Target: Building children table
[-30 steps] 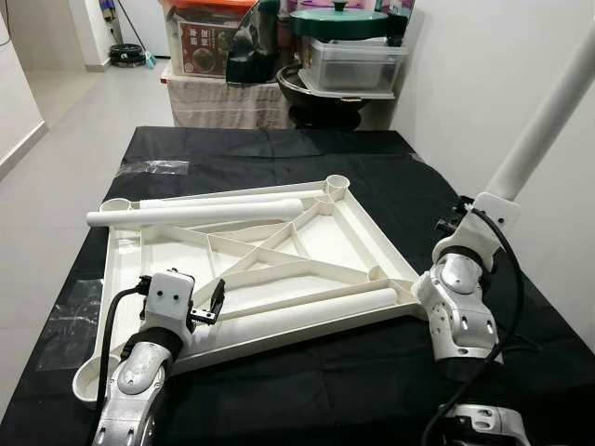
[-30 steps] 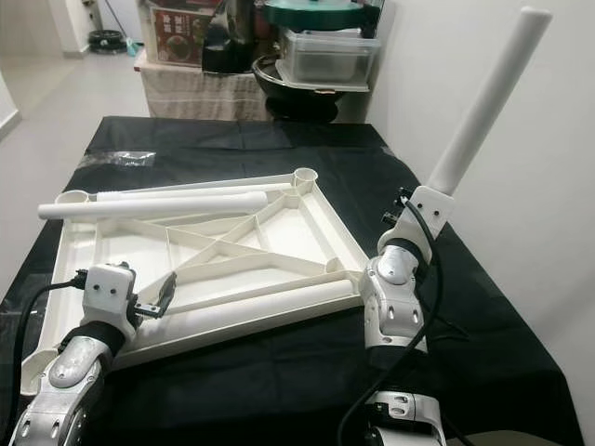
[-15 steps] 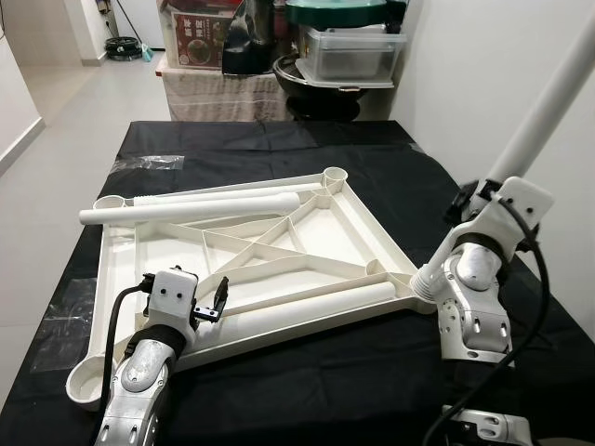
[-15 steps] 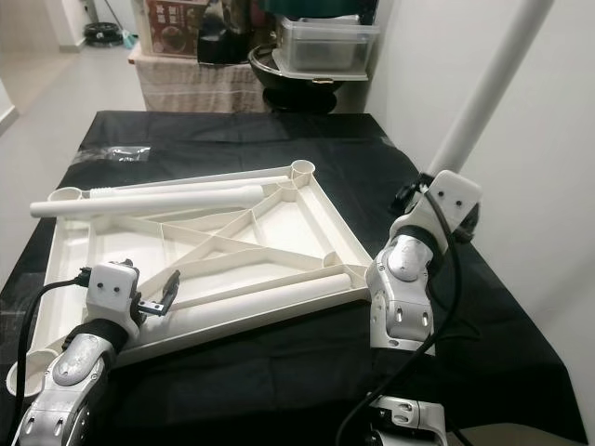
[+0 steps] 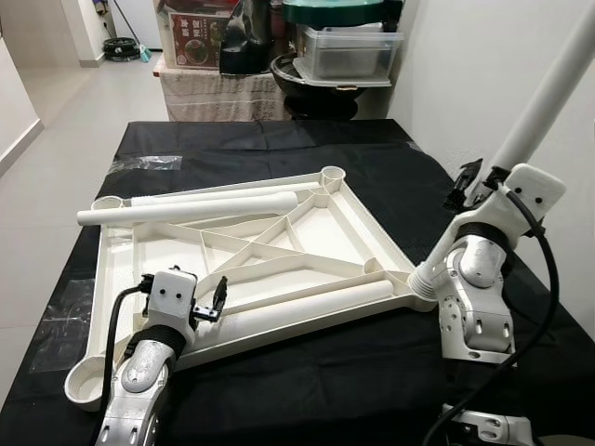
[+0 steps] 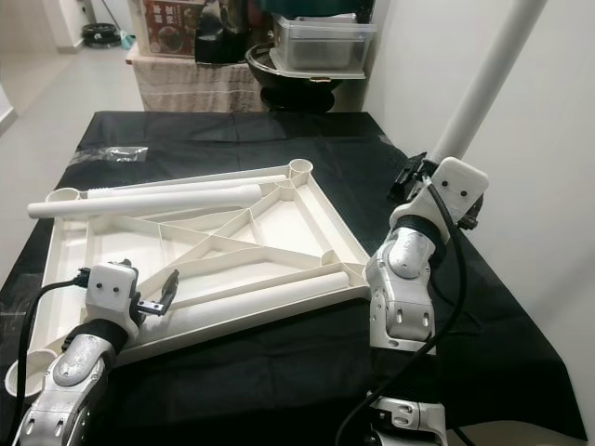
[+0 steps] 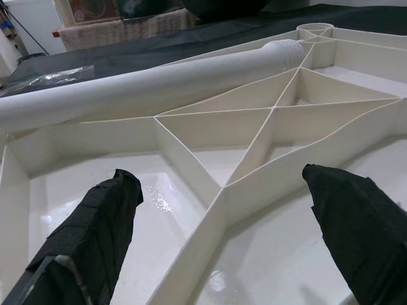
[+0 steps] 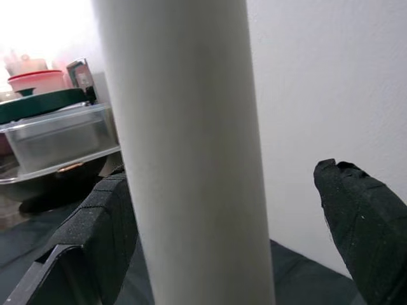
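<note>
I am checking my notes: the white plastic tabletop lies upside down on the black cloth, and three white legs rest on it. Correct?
Yes: three white legs rest on the white plastic tabletop. The fourth leg stands up between the right gripper's fingers, as the right eye view shows. The black cloth part is right.

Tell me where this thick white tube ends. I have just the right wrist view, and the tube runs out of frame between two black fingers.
Observer: The white plastic table leg leans steeply. Its lower end meets the near right corner of the upturned white ribbed tabletop.
Operator: Any other legs around?
Observer: Three more white legs lie flat on the tabletop, two legs along its far edge and the near leg along its near edge.
Operator: And the left hand?
Observer: The left hand is open over the near left ribs, holding nothing.
</note>
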Tool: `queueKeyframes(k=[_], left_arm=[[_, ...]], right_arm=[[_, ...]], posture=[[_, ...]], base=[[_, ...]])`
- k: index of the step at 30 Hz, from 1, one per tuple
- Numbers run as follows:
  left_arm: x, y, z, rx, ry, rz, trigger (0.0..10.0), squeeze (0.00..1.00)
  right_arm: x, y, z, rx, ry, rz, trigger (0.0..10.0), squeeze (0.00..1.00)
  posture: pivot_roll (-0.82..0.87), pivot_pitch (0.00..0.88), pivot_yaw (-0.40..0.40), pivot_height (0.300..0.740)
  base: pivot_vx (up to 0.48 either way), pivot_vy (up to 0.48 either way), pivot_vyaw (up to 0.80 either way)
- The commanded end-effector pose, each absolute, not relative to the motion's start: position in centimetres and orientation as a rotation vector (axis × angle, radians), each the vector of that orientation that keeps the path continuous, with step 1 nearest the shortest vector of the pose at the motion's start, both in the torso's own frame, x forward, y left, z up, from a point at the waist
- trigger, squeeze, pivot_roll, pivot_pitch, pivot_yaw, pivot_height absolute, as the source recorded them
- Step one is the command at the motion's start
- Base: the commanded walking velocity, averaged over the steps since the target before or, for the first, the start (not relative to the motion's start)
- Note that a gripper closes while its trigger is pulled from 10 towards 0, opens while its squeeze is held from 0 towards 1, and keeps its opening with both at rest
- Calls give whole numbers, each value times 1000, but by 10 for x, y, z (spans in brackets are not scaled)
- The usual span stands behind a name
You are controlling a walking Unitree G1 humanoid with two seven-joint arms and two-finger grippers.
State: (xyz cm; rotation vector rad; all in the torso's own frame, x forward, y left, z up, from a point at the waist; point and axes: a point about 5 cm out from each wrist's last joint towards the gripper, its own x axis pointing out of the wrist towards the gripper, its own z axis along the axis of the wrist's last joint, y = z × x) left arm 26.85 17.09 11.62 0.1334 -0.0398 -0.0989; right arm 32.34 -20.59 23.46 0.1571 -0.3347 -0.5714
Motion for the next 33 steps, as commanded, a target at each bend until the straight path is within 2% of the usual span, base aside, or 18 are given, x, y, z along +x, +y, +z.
queueKeyframes(k=[1,20,21,29,33], left_arm=[[267,170,106,141,5,-108,10000,0],[267,169,105,140,4,-112,10000,0],[268,170,105,140,3,-112,10000,0],[268,170,105,143,3,-117,10000,0],[268,169,105,142,4,-119,10000,0]], right_arm=[[326,-205,230,177,-297,-543,10000,1000],[336,-222,230,62,-232,-387,10000,1000],[336,-223,229,60,-220,-373,10000,0],[341,-219,224,103,-155,-236,10000,0],[343,-225,225,97,-130,-227,10000,0]], posture=[[30,0,-65,740],[29,0,-63,740],[30,0,-61,740],[26,0,-57,740],[24,0,-53,740]], base=[[0,0,0],[0,0,0],[0,0,0],[0,0,0],[0,0,0]])
